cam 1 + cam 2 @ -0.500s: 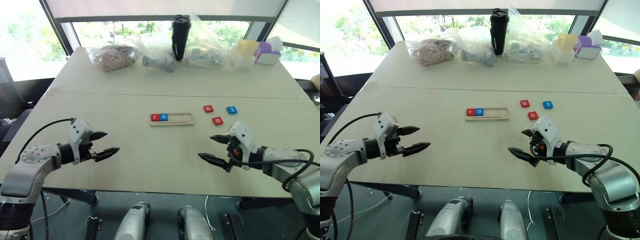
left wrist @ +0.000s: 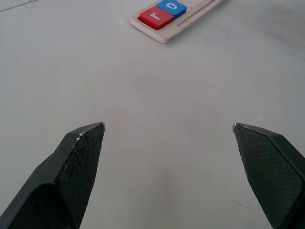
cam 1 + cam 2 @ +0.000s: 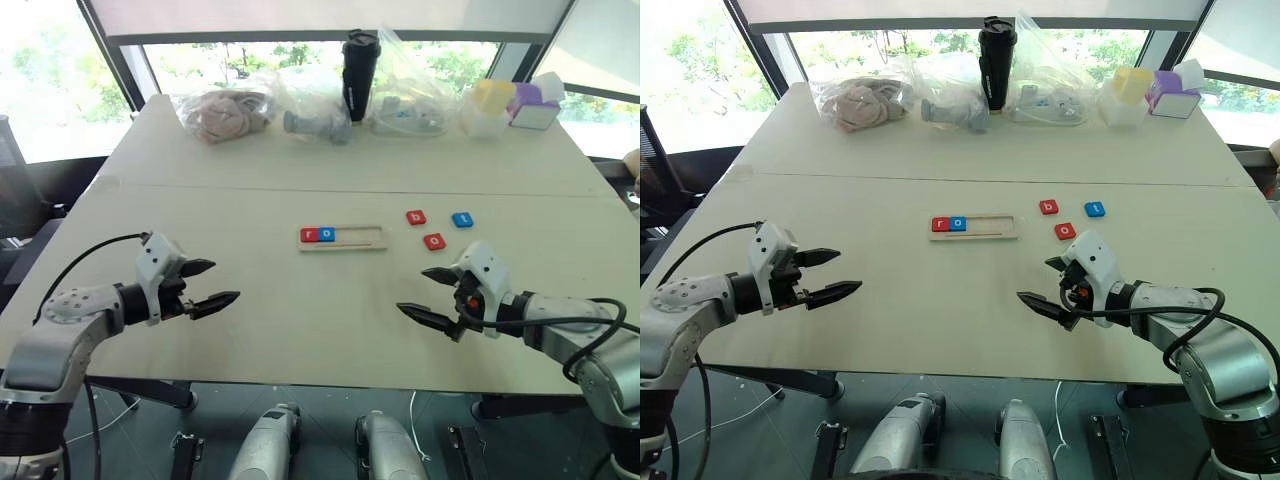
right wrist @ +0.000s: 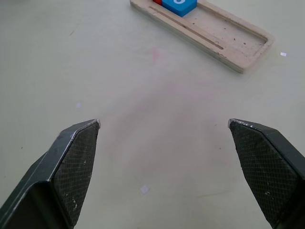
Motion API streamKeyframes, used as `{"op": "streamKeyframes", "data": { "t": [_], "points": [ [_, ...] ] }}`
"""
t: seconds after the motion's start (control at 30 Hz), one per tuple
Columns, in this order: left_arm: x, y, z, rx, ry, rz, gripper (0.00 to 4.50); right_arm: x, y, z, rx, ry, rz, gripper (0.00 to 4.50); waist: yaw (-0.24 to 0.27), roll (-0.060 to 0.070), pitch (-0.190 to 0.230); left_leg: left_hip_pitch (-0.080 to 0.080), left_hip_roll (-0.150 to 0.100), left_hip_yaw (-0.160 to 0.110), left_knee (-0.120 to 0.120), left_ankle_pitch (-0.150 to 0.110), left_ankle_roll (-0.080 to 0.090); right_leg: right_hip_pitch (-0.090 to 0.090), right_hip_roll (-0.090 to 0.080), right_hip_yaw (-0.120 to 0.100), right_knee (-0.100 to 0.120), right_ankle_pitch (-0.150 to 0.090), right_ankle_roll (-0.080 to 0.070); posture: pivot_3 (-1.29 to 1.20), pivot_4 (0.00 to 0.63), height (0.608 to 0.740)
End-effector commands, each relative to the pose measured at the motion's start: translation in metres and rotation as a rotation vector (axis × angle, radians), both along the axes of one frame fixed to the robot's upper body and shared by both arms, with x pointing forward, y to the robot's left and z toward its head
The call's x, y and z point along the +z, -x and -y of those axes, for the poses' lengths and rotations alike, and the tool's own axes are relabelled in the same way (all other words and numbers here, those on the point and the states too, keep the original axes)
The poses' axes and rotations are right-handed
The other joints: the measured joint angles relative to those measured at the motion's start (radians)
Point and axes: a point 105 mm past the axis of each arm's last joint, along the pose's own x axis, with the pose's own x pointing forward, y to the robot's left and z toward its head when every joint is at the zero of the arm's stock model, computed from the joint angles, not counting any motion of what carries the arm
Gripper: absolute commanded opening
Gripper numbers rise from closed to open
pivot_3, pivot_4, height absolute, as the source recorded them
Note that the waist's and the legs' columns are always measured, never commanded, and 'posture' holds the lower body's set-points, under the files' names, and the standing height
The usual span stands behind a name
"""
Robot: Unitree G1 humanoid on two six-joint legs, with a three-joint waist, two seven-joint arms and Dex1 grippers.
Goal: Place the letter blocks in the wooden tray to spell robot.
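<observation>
1. windows run behind a pale tabletop [image 3: 300,330], whose far edge carries, from left to right, a clear bag of beige stuff [image 3: 225,113], a bag with a grey object [image 3: 318,122], a black tumbler [image 3: 361,73], another clear bag [image 3: 410,110] and pastel yellow and purple boxes [image 3: 510,105].
2. left gripper [image 3: 205,285] hovers over the tabletop near the front left edge, jaws wide apart, holding nothing.
3. wooden tray [image 3: 343,238] lies mid-tabletop, lengthwise along the front edge.
4. red r block [image 3: 309,235] sits at the tray's left end, with the blue o block [image 3: 326,235] touching it on the right; the remainder of the tray is bare wood.
5. red b block [image 3: 416,217], red o block [image 3: 434,241] and blue t block [image 3: 462,220] lie loose on the tabletop just right of the tray, apart from one another.
6. right gripper [image 3: 428,293] hovers near the front right edge, in front of the loose blocks, jaws wide apart and holding nothing.
</observation>
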Motion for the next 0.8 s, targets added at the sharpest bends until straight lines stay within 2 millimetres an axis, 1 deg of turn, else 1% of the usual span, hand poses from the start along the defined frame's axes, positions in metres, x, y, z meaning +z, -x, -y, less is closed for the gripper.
{"op": "streamKeyframes", "data": {
  "t": [0.03,0.17,0.33,0.43,0.5,0.57,0.63,0.7,0.8],
  "points": [
    [0.007,-0.004,0.0,-0.018,-0.039,0.042,4.5,0.009,-0.002,-0.002,0.006,-0.007,0.043,4.47,0.0,0.0,0.0,0.0,0.0,0.0,0.0,0.0,0.0,0.0,0.0,0.0,0.0,0.0,0.0,0.0,0.15,0.74],
    [0.005,-0.013,0.0,-0.048,-0.105,0.066,4.5,0.009,-0.005,-0.003,0.005,-0.01,0.047,4.47,0.0,0.0,0.0,0.0,0.0,0.0,0.0,0.0,0.0,0.0,0.0,0.0,0.0,0.0,0.0,0.0,0.15,0.74],
    [0.023,-0.045,0.005,-0.14,-0.142,0.14,4.5,0.016,-0.01,-0.008,0.02,-0.007,0.069,4.47,0.003,0.0,0.0,0.0,0.0,0.0,0.0,0.0,0.0,0.0,0.0,0.0,0.0,0.0,0.0,0.0,0.15,0.74],
    [0.03,-0.066,0.016,-0.233,-0.166,0.164,4.5,0.027,-0.01,-0.014,0.025,-0.04,0.1,4.47,0.002,0.0,0.0,0.0,-0.001,0.0,0.0,0.0,0.0,0.0,0.001,-0.001,0.0,0.0,0.0,0.0,0.15,0.74],
    [0.029,-0.079,0.026,-0.287,-0.187,0.167,4.5,0.034,-0.01,-0.019,0.022,-0.078,0.121,4.47,0.002,0.0,0.0,0.0,-0.001,0.001,0.0,0.001,0.001,0.0,0.001,-0.001,0.0,0.0,0.0,0.0,0.15,0.74],
    [0.027,-0.091,0.033,-0.319,-0.207,0.166,4.5,0.036,-0.01,-0.024,0.02,-0.081,0.13,4.47,0.002,-0.001,0.0,0.0,-0.001,0.001,0.0,0.002,0.003,0.0,0.001,-0.001,0.0,0.0,0.001,0.0,0.15,0.74],
    [0.025,-0.101,0.041,-0.344,-0.218,0.168,4.5,0.036,-0.008,-0.027,0.013,-0.061,0.133,4.47,0.002,-0.001,0.001,0.0,-0.001,0.001,0.001,0.002,0.003,0.0,0.001,-0.001,0.001,0.001,0.002,0.0,0.15,0.74],
    [0.025,-0.111,0.056,-0.366,-0.225,0.173,4.5,0.038,-0.006,-0.028,-0.017,-0.04,0.141,4.47,0.001,-0.002,0.001,-0.001,-0.001,0.001,0.002,0.002,0.004,0.0,0.002,-0.002,0.001,0.002,0.004,0.0,0.15,0.74],
    [0.024,-0.121,0.073,-0.391,-0.256,0.185,4.5,0.045,-0.001,-0.03,-0.041,-0.047,0.162,4.47,0.002,-0.003,0.001,-0.002,-0.001,0.001,0.005,0.001,0.004,0.0,0.002,-0.003,0.002,0.002,0.005,0.0,0.15,0.74]
  ]
}}
